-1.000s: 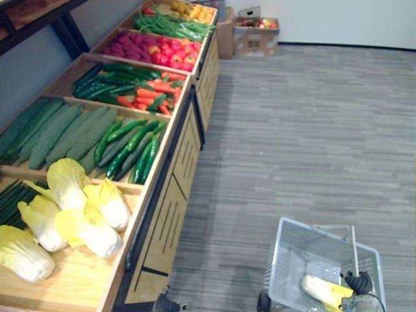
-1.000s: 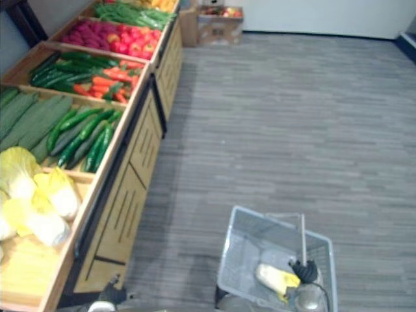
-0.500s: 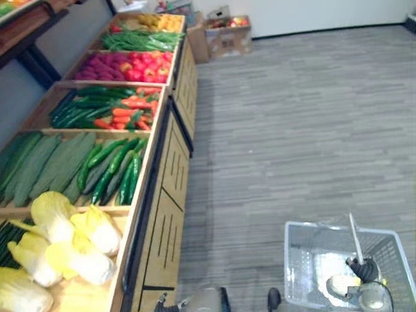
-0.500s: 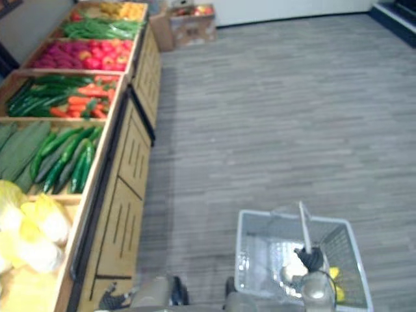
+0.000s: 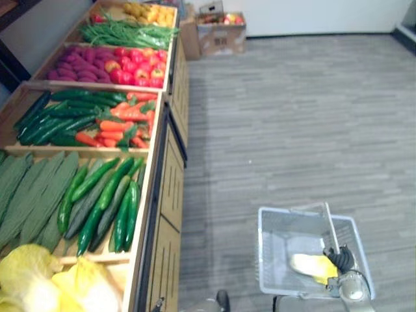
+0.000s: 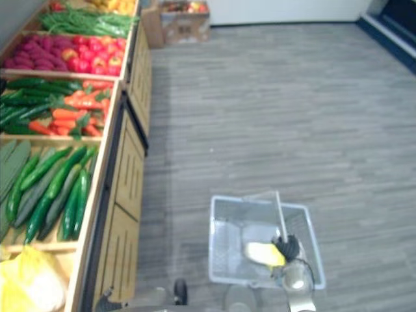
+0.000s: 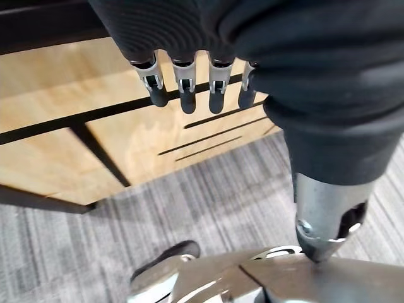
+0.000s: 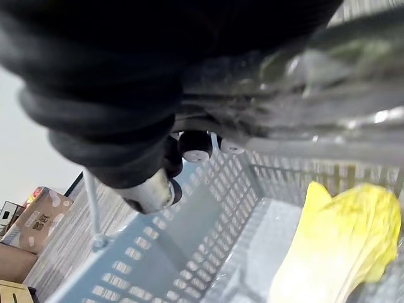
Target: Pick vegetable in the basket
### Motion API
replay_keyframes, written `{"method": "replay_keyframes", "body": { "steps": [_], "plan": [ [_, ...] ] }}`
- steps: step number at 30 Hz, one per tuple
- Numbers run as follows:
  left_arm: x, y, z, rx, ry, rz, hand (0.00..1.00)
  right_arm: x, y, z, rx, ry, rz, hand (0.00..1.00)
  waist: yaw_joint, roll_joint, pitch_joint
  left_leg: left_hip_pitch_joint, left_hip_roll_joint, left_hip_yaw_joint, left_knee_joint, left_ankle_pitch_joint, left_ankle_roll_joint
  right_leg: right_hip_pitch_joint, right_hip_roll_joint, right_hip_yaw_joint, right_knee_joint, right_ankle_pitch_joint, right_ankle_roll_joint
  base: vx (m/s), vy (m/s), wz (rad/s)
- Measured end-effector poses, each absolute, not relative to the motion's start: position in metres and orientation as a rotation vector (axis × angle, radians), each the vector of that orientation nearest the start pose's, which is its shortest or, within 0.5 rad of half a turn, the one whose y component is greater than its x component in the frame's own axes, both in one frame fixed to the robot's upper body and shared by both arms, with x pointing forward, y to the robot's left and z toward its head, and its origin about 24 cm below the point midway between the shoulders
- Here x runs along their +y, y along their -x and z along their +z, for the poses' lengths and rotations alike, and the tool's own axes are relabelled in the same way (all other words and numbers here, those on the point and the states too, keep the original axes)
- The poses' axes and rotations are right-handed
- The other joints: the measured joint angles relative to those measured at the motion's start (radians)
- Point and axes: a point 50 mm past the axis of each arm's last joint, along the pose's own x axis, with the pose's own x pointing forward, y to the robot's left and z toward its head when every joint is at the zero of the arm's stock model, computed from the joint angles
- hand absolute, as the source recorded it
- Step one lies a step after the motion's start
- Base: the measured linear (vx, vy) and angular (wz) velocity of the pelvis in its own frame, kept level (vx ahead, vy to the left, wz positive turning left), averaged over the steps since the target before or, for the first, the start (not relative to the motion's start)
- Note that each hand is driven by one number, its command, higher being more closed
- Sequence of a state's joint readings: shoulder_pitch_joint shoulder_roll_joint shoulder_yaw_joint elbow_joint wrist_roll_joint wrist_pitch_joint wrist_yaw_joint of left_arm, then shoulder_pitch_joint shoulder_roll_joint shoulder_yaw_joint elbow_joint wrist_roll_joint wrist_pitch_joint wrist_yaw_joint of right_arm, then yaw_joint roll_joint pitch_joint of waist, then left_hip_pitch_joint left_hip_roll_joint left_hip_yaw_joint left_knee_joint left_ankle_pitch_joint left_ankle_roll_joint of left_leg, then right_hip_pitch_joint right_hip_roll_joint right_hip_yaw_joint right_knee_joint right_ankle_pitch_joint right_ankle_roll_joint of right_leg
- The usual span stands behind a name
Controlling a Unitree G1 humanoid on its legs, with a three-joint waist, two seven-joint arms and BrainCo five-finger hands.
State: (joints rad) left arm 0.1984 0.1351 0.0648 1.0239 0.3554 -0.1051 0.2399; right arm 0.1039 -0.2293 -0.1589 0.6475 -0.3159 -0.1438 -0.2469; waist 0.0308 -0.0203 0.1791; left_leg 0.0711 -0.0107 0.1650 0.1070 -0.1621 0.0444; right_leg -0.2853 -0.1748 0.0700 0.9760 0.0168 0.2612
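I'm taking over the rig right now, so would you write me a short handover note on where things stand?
Left hand: open, fingers straight, holding nothing, close to the front panel of the wooden stand.
Right hand: curled round the handle of the plastic basket, which is over the floor on the robot's right, apart from the stand.
Done: one yellow-white cabbage lies in the basket.
Left: if more is wanted, the other cabbages are in the nearest bin, with the cucumbers in the next.
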Motion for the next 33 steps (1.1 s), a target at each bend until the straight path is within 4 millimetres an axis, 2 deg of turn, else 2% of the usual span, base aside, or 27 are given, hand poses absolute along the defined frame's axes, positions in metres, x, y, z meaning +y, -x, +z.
{"method": "replay_keyframes", "body": {
  "steps": [1, 2, 3, 4, 5, 7, 8, 10, 11, 12, 13, 15, 16, 17, 18, 19, 21, 22, 23, 25, 26, 27, 28, 29, 30, 31, 33],
  "plan": [
    [0.225, -0.064, -0.156, 1.071, -0.52, 0.149, 0.0, -0.266, -0.17, -0.081, 0.557, 0.553, -0.334, 1.0, -0.003, 0.003, 0.002, 0.014, 0.005, -0.015, 0.0, -0.004, 0.003, -0.014, -0.006, -0.028, 0.019, -0.042, -0.037, 0.35, -0.066, 0.33],
    [0.226, -0.072, -0.155, 1.052, -0.514, 0.153, 0.0, -0.27, -0.172, -0.079, 0.55, 0.557, -0.346, 1.0, -0.008, 0.007, 0.004, 0.041, 0.025, -0.042, -0.002, -0.007, 0.003, -0.04, -0.007, -0.096, 0.005, -0.12, -0.104, 0.41, -0.109, 0.35],
    [0.225, -0.081, -0.153, 1.025, -0.492, 0.169, 0.0, -0.273, -0.174, -0.077, 0.549, 0.559, -0.355, 1.0, -0.008, 0.022, 0.011, 0.056, 0.047, -0.059, -0.001, -0.006, 0.003, -0.048, 0.0, -0.151, -0.059, -0.154, -0.158, 0.47, -0.152, 0.48],
    [0.224, -0.091, -0.15, 0.989, -0.483, 0.176, 0.0, -0.276, -0.175, -0.076, 0.547, 0.564, -0.362, 1.0, -0.011, 0.036, 0.012, 0.074, 0.071, -0.078, -0.001, -0.006, 0.002, -0.05, 0.004, -0.202, -0.185, -0.167, -0.179, 0.37, -0.143, 0.44],
    [0.223, -0.095, -0.148, 0.973, -0.478, 0.18, 0.0, -0.277, -0.176, -0.076, 0.549, 0.565, -0.362, 1.0, -0.013, 0.037, 0.01, 0.081, 0.079, -0.09, 0.0, -0.006, 0.002, -0.051, 0.003, -0.209, -0.261, -0.166, -0.178, 0.38, -0.19, 0.54],
    [0.219, -0.106, -0.145, 0.927, -0.444, 0.201, 0.0, -0.28, -0.178, -0.075, 0.548, 0.561, -0.375, 1.0, -0.021, 0.034, 0.004, 0.106, 0.108, -0.113, 0.002, -0.028, -0.058, -0.045, -0.012, -0.166, -0.601, -0.133, -0.147, 0.4, -0.264, 0.62],
    [0.219, -0.108, -0.144, 0.922, -0.443, 0.204, 0.0, -0.281, -0.177, -0.075, 0.549, 0.558, -0.382, 1.0, -0.022, 0.03, 0.002, 0.111, 0.117, -0.127, 0.002, -0.04, -0.077, -0.048, -0.021, -0.149, -0.66, -0.117, -0.14, 0.52, -0.424, 0.68],
    [0.224, -0.106, -0.144, 0.923, -0.448, 0.249, 0.0, -0.281, -0.176, -0.076, 0.556, 0.533, -0.414, 1.0, -0.022, -0.001, -0.017, 0.133, 0.142, -0.169, 0.001, -0.094, -0.164, -0.059, -0.064, -0.066, -0.819, -0.047, -0.133, 0.56, -0.537, 0.78],
    [0.228, -0.101, -0.146, 0.949, -0.436, 0.278, 0.0, -0.283, -0.172, -0.079, 0.582, 0.528, -0.426, 1.0, -0.024, 0.006, -0.019, 0.149, 0.178, -0.203, 0.008, -0.115, -0.196, -0.068, -0.054, -0.075, -0.762, 0.081, -0.082, 0.45, -0.531, 0.66],
    [0.222, -0.098, -0.149, 0.97, -0.415, 0.278, 0.0, -0.286, -0.171, -0.08, 0.592, 0.527, -0.435, 1.0, -0.021, 0.032, -0.031, 0.141, 0.208, -0.218, 0.023, -0.113, -0.198, -0.085, -0.03, -0.096, -0.712, 0.055, -0.078, 0.42, -0.523, 0.45],
    [0.212, -0.094, -0.153, 0.994, -0.382, 0.277, 0.0, -0.288, -0.173, -0.079, 0.59, 0.522, -0.446, 1.0, -0.015, 0.063, -0.05, 0.101, 0.25, -0.239, 0.076, -0.073, -0.221, -0.109, -0.001, -0.131, -0.645, 0.012, -0.111, 0.4, -0.503, 0.24],
    [0.208, -0.09, -0.155, 1.011, -0.351, 0.295, 0.0, -0.287, -0.175, -0.078, 0.587, 0.521, -0.446, 1.0, -0.011, 0.071, -0.054, 0.044, 0.266, -0.271, 0.16, 0.008, -0.22, -0.11, 0.009, -0.163, -0.589, -0.039, -0.148, 0.44, -0.474, 0.41],
    [0.21, -0.088, -0.156, 1.022, -0.351, 0.307, 0.0, -0.288, -0.172, -0.08, 0.598, 0.523, -0.445, 1.0, -0.015, 0.072, -0.054, -0.019, 0.276, -0.3, 0.269, 0.121, -0.197, -0.062, 0.009, -0.219, -0.59, -0.076, -0.18, 0.46, -0.45, 0.71],
    [0.21, -0.087, -0.156, 1.03, -0.348, 0.312, 0.0, -0.288, -0.171, -0.08, 0.603, 0.524, -0.445, 1.0, -0.017, 0.066, -0.05, -0.043, 0.281, -0.301, 0.315, 0.177, -0.183, -0.027, 0.01, -0.242, -0.604, -0.086, -0.189, 0.36, -0.333, 0.81],
    [0.211, -0.084, -0.157, 1.044, -0.347, 0.316, 0.0, -0.289, -0.165, -0.083, 0.619, 0.526, -0.447, 1.0, -0.014, 0.055, -0.044, -0.071, 0.296, -0.276, 0.381, 0.246, -0.148, 0.029, 0.01, -0.274, -0.631, -0.097, -0.202, 0.29, -0.295, 0.74],
    [0.212, -0.082, -0.158, 1.057, -0.345, 0.316, 0.0, -0.292, -0.16, -0.084, 0.633, 0.527, -0.461, 1.0, -0.01, 0.055, -0.043, -0.102, 0.328, -0.2, 0.47, 0.228, -0.146, 0.102, 0.012, -0.313, -0.671, -0.107, -0.218, 0.29, -0.337, 0.77],
    [0.212, -0.08, -0.158, 1.065, -0.346, 0.315, 0.0, -0.3, -0.153, -0.083, 0.649, 0.534, -0.489, 1.0, -0.01, 0.054, -0.043, -0.153, 0.343, -0.06, 0.557, 0.148, -0.142, 0.204, 0.008, -0.368, -0.738, -0.109, -0.222, 0.27, -0.32, 0.8],
    [0.213, -0.08, -0.158, 1.062, -0.346, 0.316, 0.0, -0.306, -0.149, -0.082, 0.658, 0.547, -0.501, 1.0, -0.005, 0.053, -0.043, -0.185, 0.326, 0.01, 0.573, 0.091, -0.128, 0.246, 0.002, -0.397, -0.771, -0.113, -0.223, 0.18, -0.184, 0.85],
    [0.212, -0.082, -0.157, 1.056, -0.346, 0.315, 0.0, -0.311, -0.145, -0.082, 0.667, 0.554, -0.517, 1.0, 0.0, 0.054, -0.042, -0.222, 0.291, 0.047, 0.555, 0.051, -0.132, 0.27, -0.003, -0.426, -0.786, -0.12, -0.221, 0.11, -0.088, 0.7],
    [0.211, -0.079, -0.158, 1.064, -0.351, 0.307, 0.0, -0.315, -0.143, -0.08, 0.669, 0.558, -0.529, 1.0, 0.001, 0.056, -0.042, -0.246, 0.225, 0.084, 0.444, 0.042, -0.134, 0.288, -0.006, -0.458, -0.8, -0.126, -0.218, 0.06, 0.003, 0.5],
    [0.21, -0.075, -0.159, 1.075, -0.352, 0.299, 0.0, -0.317, -0.143, -0.079, 0.667, 0.565, -0.531, 1.0, 0.003, 0.062, -0.041, -0.25, 0.187, 0.129, 0.322, 0.071, -0.138, 0.294, -0.003, -0.472, -0.802, -0.134, -0.209, 0.06, 0.048, 0.39],
    [0.209, -0.074, -0.159, 1.077, -0.35, 0.293, 0.0, -0.32, -0.143, -0.078, 0.665, 0.573, -0.534, 1.0, 0.002, 0.07, -0.039, -0.249, 0.171, 0.149, 0.258, 0.095, -0.136, 0.296, 0.001, -0.48, -0.803, -0.137, -0.204, 0.07, 0.08, 0.43],
    [0.207, -0.072, -0.16, 1.085, -0.35, 0.286, 0.0, -0.322, -0.142, -0.077, 0.669, 0.575, -0.542, 1.0, 0.004, 0.079, -0.046, -0.224, 0.161, 0.206, 0.157, 0.085, -0.121, 0.297, 0.006, -0.493, -0.812, -0.134, -0.19, 0.07, 0.081, 0.43],
    [0.207, -0.071, -0.16, 1.087, -0.349, 0.284, 0.0, -0.323, -0.142, -0.076, 0.667, 0.577, -0.545, 1.0, 0.004, 0.081, -0.05, -0.211, 0.149, 0.212, 0.104, 0.08, -0.112, 0.299, 0.006, -0.501, -0.827, -0.127, -0.181, 0.09, 0.113, 0.4],
    [0.207, -0.072, -0.16, 1.083, -0.348, 0.284, 0.0, -0.322, -0.146, -0.075, 0.657, 0.575, -0.545, 1.0, 0.014, 0.079, -0.05, -0.201, 0.124, 0.216, 0.044, 0.101, -0.092, 0.303, 0.005, -0.5, -0.87, -0.11, -0.158, 0.11, 0.113, 0.23],
    [0.207, -0.072, -0.16, 1.086, -0.348, 0.285, 0.0, -0.322, -0.147, -0.075, 0.654, 0.576, -0.544, 1.0, 0.026, 0.076, -0.048, -0.201, 0.109, 0.215, 0.021, 0.109, -0.081, 0.316, 0.01, -0.499, -0.916, -0.081, -0.152, 0.09, 0.088, 0.15],
    [0.207, -0.068, -0.161, 1.099, -0.35, 0.285, 0.0, -0.319, -0.148, -0.077, 0.662, 0.58, -0.527, 1.0, 0.035, 0.076, -0.047, -0.189, 0.09, 0.209, 0.02, 0.116, -0.057, 0.35, 0.013, -0.498, -0.964, -0.063, -0.129, 0.14, 0.058, 0.23]
  ]
}}
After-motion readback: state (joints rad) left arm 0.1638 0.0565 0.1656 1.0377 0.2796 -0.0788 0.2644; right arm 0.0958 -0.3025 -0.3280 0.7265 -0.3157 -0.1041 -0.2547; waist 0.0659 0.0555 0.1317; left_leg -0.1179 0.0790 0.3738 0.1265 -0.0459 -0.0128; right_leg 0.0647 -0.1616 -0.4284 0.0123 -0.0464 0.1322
